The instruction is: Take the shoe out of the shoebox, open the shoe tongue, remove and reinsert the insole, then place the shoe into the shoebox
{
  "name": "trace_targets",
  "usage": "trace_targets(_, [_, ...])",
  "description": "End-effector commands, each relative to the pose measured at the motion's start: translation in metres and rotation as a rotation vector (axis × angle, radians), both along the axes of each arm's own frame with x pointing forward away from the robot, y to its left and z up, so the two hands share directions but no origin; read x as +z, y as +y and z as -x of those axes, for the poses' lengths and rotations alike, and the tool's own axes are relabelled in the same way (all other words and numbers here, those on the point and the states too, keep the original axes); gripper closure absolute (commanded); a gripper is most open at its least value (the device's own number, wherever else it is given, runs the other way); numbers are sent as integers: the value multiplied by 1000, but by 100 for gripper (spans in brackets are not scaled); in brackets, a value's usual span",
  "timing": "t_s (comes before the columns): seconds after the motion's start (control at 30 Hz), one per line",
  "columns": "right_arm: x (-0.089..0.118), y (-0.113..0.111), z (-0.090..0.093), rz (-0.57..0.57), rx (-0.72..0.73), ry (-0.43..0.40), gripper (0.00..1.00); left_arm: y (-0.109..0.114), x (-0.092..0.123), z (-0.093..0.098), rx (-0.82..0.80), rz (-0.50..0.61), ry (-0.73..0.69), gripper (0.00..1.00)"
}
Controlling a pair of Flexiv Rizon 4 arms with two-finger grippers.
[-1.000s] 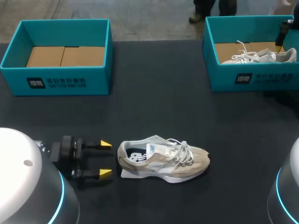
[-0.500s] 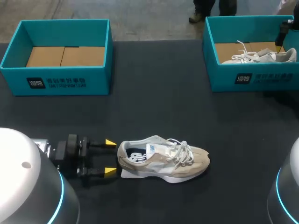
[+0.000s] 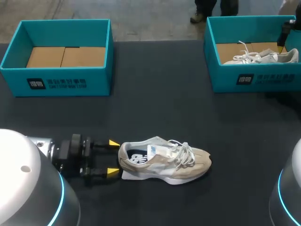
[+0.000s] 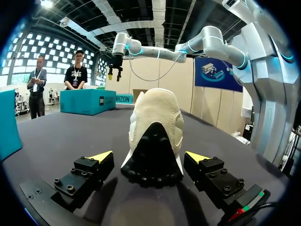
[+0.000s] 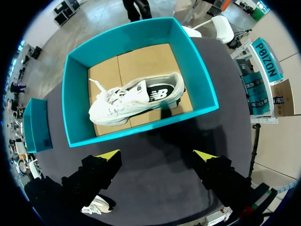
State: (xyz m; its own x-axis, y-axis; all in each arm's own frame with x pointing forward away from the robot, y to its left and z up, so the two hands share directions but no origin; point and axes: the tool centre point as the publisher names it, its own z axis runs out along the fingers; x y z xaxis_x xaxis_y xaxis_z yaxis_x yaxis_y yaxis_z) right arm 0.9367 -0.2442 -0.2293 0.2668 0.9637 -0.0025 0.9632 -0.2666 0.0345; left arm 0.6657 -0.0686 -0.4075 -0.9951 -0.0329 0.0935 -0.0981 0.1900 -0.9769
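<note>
My left gripper (image 3: 113, 157) lies low on the dark table (image 3: 178, 108) with its fingers spread wide. The yellow tips flank the heel of the beige sneaker (image 3: 164, 160) and, as far as I can judge, do not touch it. The left wrist view puts the heel squarely between the two fingers and just ahead of them, black outsole facing the camera. The sneaker stands upright on its sole near my edge of the table, heel toward the left arm, toe toward my right side, laces loose over the tongue. The white part that (image 3: 128, 175) peeks out from under the heel side is the sneaker's own flared midsole. I read the low, level pose as a set-up to clamp the heel and steady the shoe while tongue and insole are worked from above. The heel is likely the stiffest part and should take a squeeze without collapsing.

My right gripper (image 5: 156, 155) hangs high over the right shoebox (image 5: 77, 94), fingers likewise apart and holding nothing. It looks straight down on a white sneaker (image 5: 134, 101) resting on the cardboard floor. I take that for a waiting post, well apart from the beige shoe. The left shoebox (image 3: 56, 82) sits at the far left, cardboard floor showing, well apart from both grippers
</note>
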Motion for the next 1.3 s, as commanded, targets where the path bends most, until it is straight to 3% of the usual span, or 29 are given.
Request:
trace_targets(0.03, [0,0,1,0,-2,-2,0,-2,-3,-1,-17,3,5,0])
trace_targets(1.3, [0,0,1,0,-2,-2,0,-32,-10,5,-100,21,30,0])
